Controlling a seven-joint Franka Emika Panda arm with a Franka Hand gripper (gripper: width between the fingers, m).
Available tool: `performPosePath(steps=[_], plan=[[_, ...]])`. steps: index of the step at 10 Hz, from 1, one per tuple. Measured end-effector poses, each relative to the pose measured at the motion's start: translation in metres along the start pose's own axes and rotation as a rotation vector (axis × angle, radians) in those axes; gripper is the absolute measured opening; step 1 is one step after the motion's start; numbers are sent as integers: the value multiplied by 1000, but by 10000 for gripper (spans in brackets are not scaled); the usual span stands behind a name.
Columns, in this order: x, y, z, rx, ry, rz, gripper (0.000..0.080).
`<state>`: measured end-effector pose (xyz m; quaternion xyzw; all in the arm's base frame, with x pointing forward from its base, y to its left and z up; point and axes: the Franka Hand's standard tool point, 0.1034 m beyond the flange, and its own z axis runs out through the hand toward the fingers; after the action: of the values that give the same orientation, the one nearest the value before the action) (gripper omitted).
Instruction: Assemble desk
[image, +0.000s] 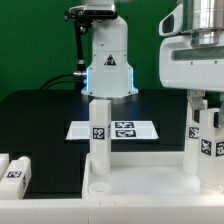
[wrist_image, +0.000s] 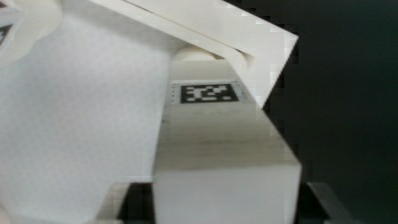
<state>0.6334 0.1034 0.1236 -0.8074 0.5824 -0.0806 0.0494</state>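
The white desk tabletop (image: 135, 192) lies at the front of the exterior view, rim up. One white leg (image: 99, 135) with a tag stands upright in its far corner on the exterior view's left. My gripper (image: 205, 112) is at the exterior view's right, shut on a second white tagged leg (image: 206, 142) and holding it upright at the tabletop's near corner on that side. In the wrist view this leg (wrist_image: 217, 150) fills the space between my dark fingers (wrist_image: 324, 206), its tag facing the camera. White tabletop surfaces (wrist_image: 71, 120) lie beyond it.
The marker board (image: 120, 129) lies flat on the black table behind the tabletop. Loose white legs (image: 14, 170) lie at the exterior view's lower left. The robot base (image: 108, 60) stands at the back, before a green wall.
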Motion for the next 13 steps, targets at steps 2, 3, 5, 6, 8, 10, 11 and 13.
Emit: performPosePath(steps=[2, 3, 5, 6, 8, 10, 11, 13], plan=[[2, 2, 1, -2, -16, 176, 285], [2, 2, 1, -4, -24, 302, 285], [-6, 2, 1, 15, -53, 562, 287], [-6, 2, 1, 13, -53, 562, 344], [-11, -3, -1, 19, -43, 308, 480], [-11, -7, -3, 55, -26, -72, 638], [-13, -5, -2, 57, -22, -155, 638], [-10, -5, -2, 57, -15, -298, 647]])
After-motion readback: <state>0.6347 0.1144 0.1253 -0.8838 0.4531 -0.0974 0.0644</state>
